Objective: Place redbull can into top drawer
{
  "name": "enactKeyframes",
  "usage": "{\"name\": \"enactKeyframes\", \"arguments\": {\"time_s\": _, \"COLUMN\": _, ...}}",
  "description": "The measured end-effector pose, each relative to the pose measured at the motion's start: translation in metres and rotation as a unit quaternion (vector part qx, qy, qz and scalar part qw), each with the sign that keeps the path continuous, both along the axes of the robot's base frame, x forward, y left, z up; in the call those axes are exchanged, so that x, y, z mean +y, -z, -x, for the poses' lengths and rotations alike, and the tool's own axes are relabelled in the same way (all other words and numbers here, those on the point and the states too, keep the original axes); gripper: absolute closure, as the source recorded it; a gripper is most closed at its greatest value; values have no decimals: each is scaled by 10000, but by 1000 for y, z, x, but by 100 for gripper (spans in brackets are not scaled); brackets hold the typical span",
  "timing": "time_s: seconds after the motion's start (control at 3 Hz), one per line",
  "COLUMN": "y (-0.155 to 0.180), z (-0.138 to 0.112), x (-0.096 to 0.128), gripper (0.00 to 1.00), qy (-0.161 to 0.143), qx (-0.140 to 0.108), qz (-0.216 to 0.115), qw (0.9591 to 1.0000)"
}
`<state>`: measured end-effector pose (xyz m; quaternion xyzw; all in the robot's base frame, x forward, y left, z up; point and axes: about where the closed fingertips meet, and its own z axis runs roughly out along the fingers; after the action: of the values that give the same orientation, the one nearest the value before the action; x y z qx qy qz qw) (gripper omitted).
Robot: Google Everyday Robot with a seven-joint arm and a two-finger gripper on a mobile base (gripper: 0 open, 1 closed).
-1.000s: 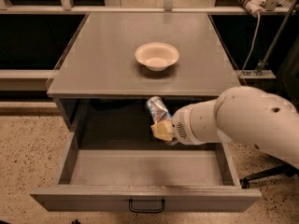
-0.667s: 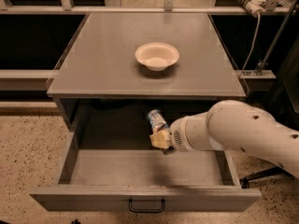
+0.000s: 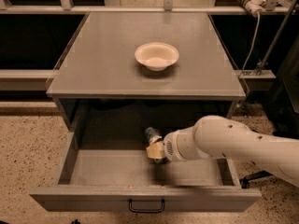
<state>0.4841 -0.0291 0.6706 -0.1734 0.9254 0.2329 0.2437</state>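
Observation:
The top drawer [image 3: 93, 199] is pulled open below the grey cabinet top, its flat front and small dark handle [image 3: 146, 206] toward me. My gripper [image 3: 156, 151] reaches in from the right on a white arm and is shut on the redbull can [image 3: 152, 136]. The can is tilted, its silver-and-blue body low inside the drawer near the middle, close to the drawer floor. The lower part of the can is hidden by the gripper.
A white bowl [image 3: 157, 55] sits on the grey cabinet top [image 3: 103, 64]. A dark bench or shelf [image 3: 28, 73] runs at the left. A cable and metal post [image 3: 261, 41] stand at the right. Speckled floor [image 3: 28, 148] lies on the left.
My gripper has moved left and down with the can, lowering it deeper into the open drawer. The bowl and drawer have not moved.

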Motion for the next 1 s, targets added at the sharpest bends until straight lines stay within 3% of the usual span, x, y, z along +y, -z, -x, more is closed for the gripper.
{"name": "enactKeyframes", "arguments": {"time_s": 0.33, "y": 30, "z": 0, "x": 10, "gripper": 81, "qy": 98, "qx": 237, "qz": -30, "qw": 9997}}
{"name": "enactKeyframes", "arguments": {"time_s": 1.0, "y": 30, "z": 0, "x": 12, "gripper": 35, "qy": 102, "qx": 249, "qz": -41, "qw": 9996}}
